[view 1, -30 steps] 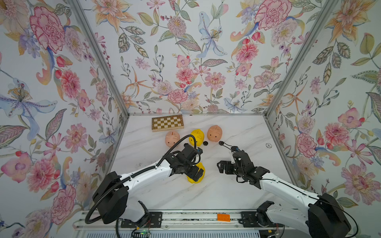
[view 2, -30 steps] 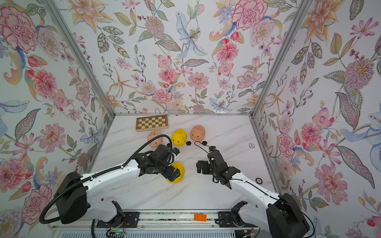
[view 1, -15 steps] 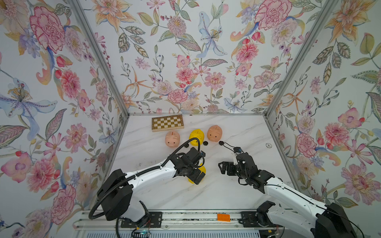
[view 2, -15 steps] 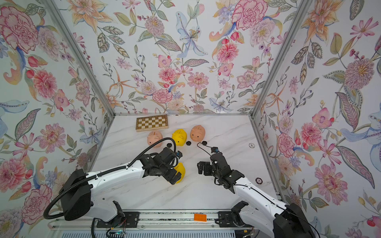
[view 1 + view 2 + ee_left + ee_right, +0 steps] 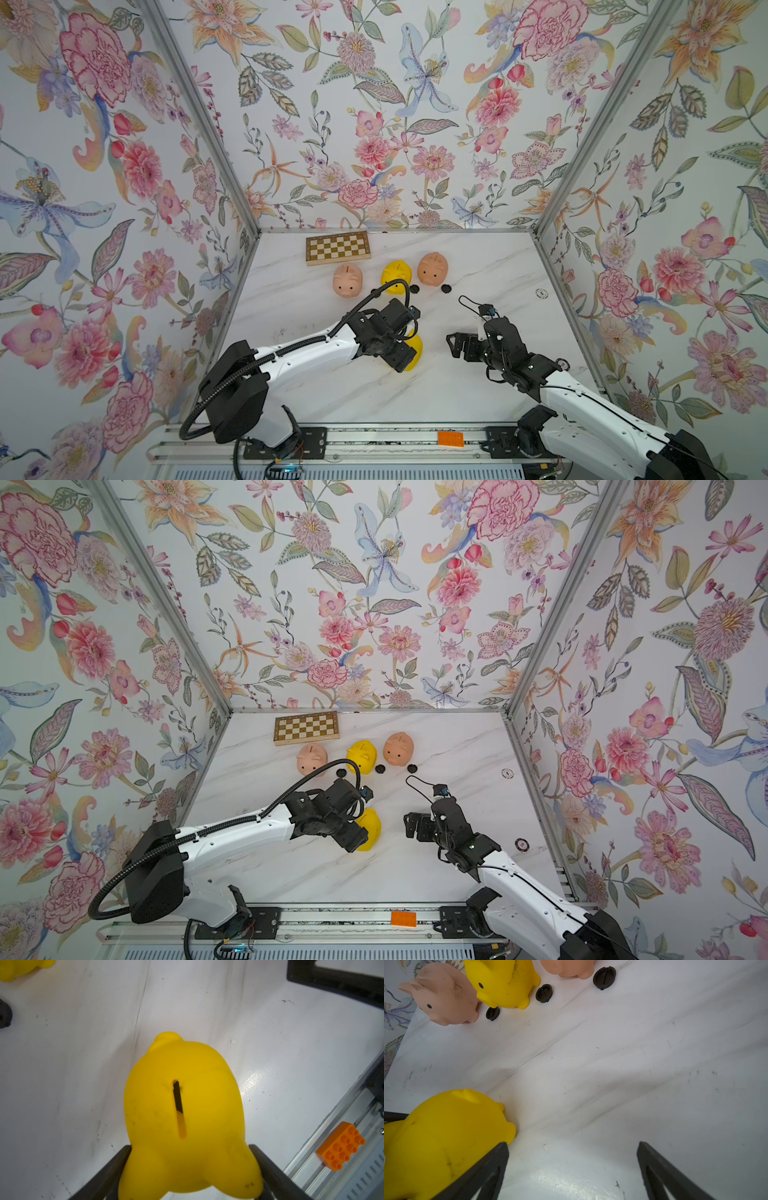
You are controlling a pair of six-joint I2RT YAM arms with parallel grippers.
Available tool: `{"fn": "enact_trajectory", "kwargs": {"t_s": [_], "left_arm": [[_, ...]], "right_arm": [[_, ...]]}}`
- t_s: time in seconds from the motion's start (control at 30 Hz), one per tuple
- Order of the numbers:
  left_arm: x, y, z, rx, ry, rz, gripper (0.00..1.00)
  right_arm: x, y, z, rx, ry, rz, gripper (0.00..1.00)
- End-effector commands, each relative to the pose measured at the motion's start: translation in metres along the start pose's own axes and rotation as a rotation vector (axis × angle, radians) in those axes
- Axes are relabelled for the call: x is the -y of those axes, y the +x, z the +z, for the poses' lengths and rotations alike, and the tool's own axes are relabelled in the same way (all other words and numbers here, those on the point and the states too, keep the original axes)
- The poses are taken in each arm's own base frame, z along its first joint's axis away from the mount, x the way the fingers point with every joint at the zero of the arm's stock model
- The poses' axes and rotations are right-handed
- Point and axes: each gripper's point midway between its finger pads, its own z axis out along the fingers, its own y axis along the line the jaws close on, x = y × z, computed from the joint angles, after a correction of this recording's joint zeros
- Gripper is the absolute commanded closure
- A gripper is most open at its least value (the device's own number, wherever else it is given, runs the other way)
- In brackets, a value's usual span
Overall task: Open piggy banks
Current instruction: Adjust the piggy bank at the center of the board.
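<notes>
Four piggy banks are on the marble table. The near yellow piggy bank stands upright with its coin slot up, and my left gripper is shut on it, a finger pressed against each flank. Three more stand in a row at the back: a pink one, a yellow one and a pink one. Three black plugs lie loose in front of that row. My right gripper is open and empty, just right of the held pig.
A checkered chessboard lies at the back behind the pigs. An orange brick sits on the front rail. Two small discs lie near the right wall. Floral walls close in three sides.
My left gripper moved in over the near yellow pig and its jaws closed onto the flanks. The right arm drew back slightly and stayed open.
</notes>
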Motion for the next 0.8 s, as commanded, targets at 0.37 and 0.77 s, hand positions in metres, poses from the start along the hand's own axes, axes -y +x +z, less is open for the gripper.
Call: {"fn": "enact_trajectory", "kwargs": {"t_s": [0.37, 0.77], "left_arm": [[0.043, -0.063, -0.021, 0.195, 0.393, -0.19, 0.25], [0.007, -0.047, -0.017, 0.262, 0.59, -0.507, 0.21]], "right_arm": [[-0.01, -0.016, -0.018, 0.036, -0.146, 0.038, 0.01], [-0.041, -0.012, -0.027, 0.038, -0.358, 0.079, 0.01]]}}
